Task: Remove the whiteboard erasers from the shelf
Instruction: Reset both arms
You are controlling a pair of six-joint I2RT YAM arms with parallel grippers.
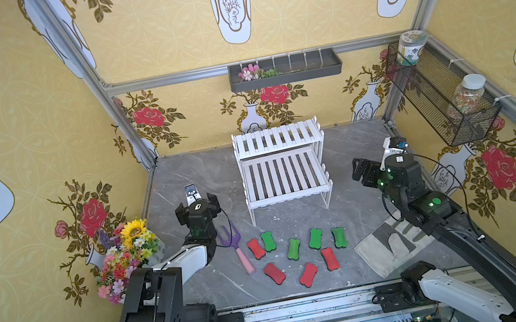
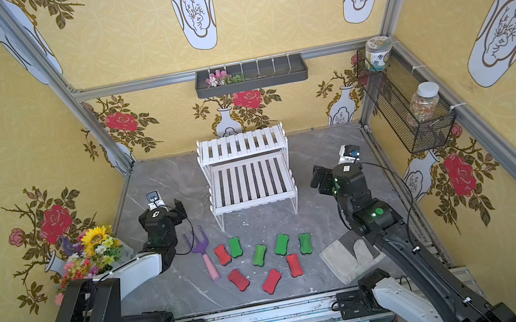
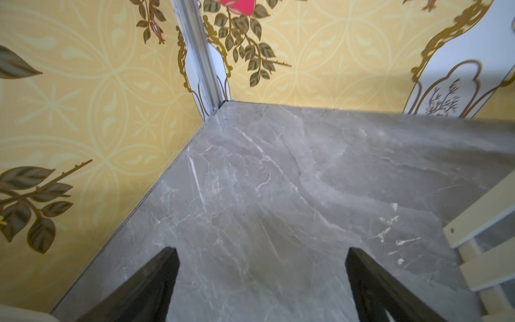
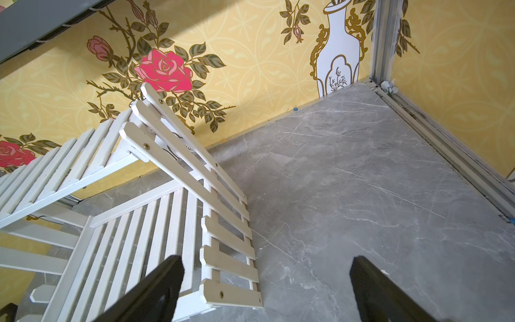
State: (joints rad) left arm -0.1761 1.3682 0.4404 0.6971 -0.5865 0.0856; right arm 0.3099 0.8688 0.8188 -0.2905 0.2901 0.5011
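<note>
8 whiteboard erasers (image 1: 293, 248) lie off the shelf (image 1: 278, 140), toward the table (image 1: 181, 182) front edge. Left gripper (image 3: 262, 252) and right gripper (image 4: 269, 259) flank the shelf over open floor, jaws spread, seemingly holding nothing.

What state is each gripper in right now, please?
Left gripper: open, holding nothing.
Right gripper: open, holding nothing.

Shows black housings (image 1: 199, 215), white link covers (image 1: 187, 258), green joint lights (image 1: 437, 201), thin black cables (image 1: 436, 162), black-fingered left gripper (image 3: 262, 249) and right gripper (image 4: 268, 259).
</note>
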